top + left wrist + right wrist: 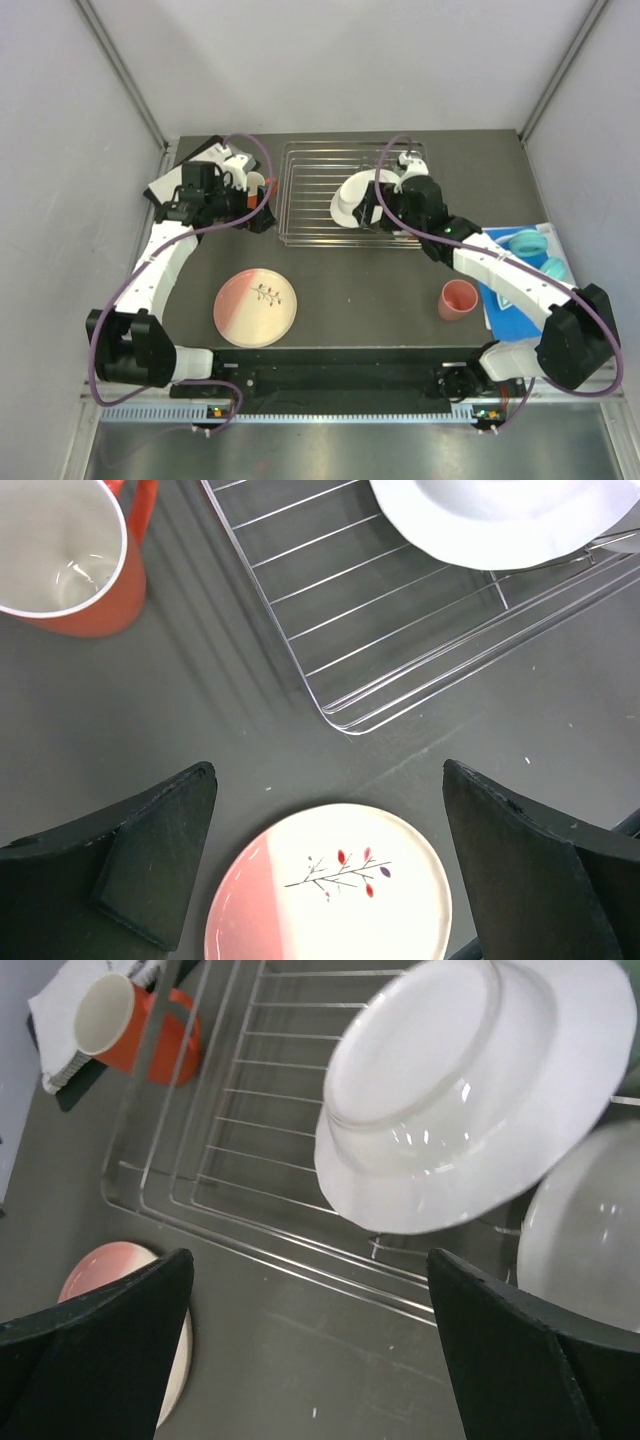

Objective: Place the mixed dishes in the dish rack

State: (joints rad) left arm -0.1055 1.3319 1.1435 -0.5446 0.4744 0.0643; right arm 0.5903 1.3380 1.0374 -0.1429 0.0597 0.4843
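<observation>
Across the upper middle of the overhead view lies the dish rack [300, 190], flat on the dark table [360, 290]. In its right part the white plate [450, 1110] leans tilted, its underside toward the right wrist camera, with a pale rounded dish [585, 1230] just beside it at lower right. The right gripper [310, 1260] hovers over the rack's near edge, fingers spread wide with nothing between them. The left gripper [328, 770] is likewise spread and empty, above bare table between the rack's corner and the pink-and-cream plate [330, 890]. The orange handled mug [60, 555] sits at upper left of the left wrist view, outside the rack. The salmon-pink cup [458, 300] stands at lower right of the overhead view, well apart from the rack.
</observation>
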